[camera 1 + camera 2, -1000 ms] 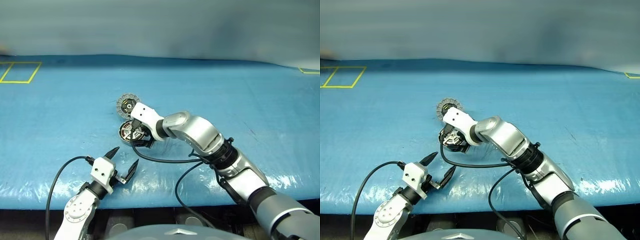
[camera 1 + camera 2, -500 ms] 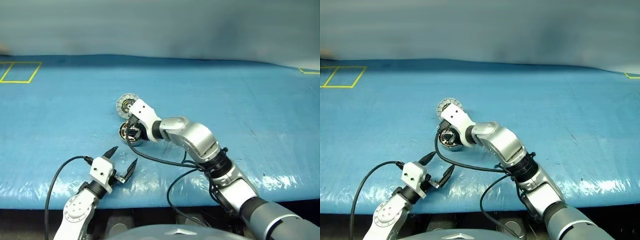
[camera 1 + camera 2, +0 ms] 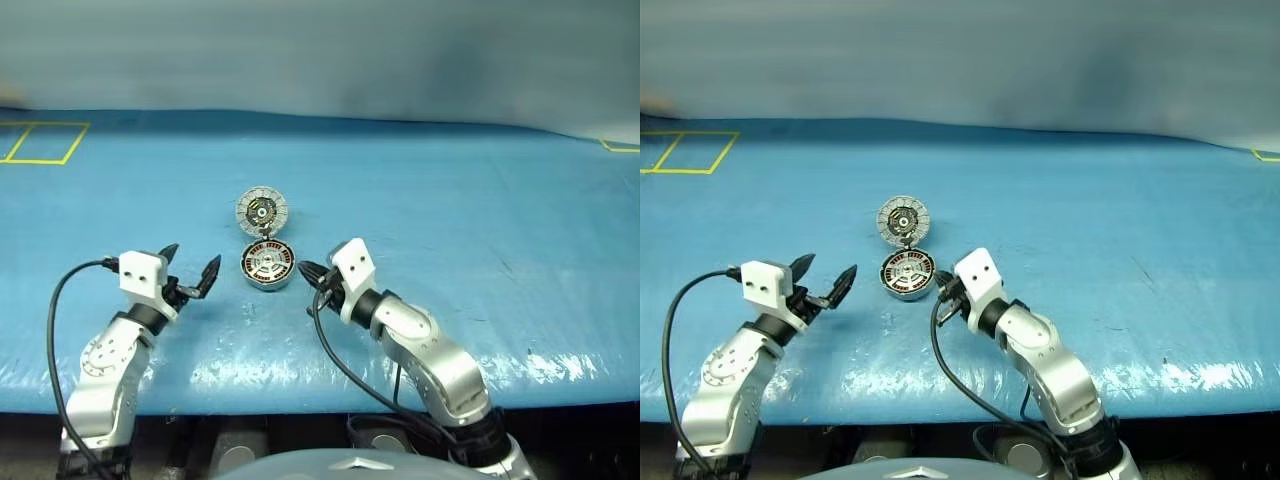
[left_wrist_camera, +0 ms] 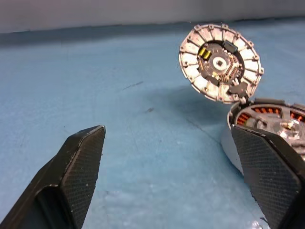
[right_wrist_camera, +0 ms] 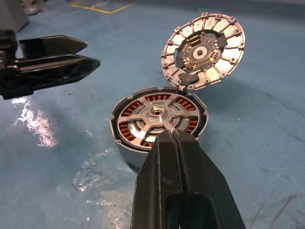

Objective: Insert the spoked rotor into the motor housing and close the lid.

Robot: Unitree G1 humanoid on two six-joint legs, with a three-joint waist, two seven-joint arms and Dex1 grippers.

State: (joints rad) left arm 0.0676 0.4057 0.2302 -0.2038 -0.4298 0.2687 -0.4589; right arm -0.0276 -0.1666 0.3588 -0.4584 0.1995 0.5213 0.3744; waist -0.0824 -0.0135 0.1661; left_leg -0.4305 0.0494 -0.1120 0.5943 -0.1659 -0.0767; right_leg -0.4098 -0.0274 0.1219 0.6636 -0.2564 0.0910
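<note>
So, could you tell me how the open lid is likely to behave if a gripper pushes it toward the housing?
The lid looks like rigid ribbed metal, so it probably won't flex. It stands tilted on a hinge at the motor housing rim, so it should swing rather than slide. The housing might shift on the glossy blue sheet.

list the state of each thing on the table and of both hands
motor housing: open, flat on the table, spoked rotor seated inside
lid: hinged up, ribbed inside showing
left hand: open, empty
right hand: shut, empty, beside the housing
</note>
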